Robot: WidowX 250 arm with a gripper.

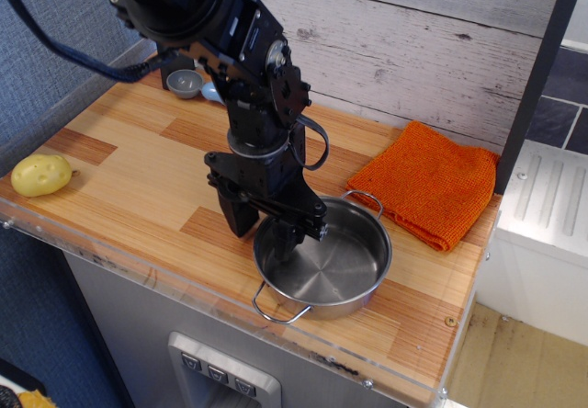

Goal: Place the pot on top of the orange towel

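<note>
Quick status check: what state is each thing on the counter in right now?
Gripper: open, one finger inside the pot, one outside, straddling the left rim.
Pot: upright, empty, on the counter, not on the towel.
Orange towel: folded, flat, nothing on it.
Potato: lying at the left edge, untouched.
Small grey bowl: upright at the back, partly hidden by the arm.

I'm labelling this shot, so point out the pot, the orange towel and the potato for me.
pot [338, 266]: main camera view, bare inner floor right of the tool.
orange towel [432, 183]: main camera view, centre of the cloth.
potato [40, 175]: main camera view, its middle.
</note>
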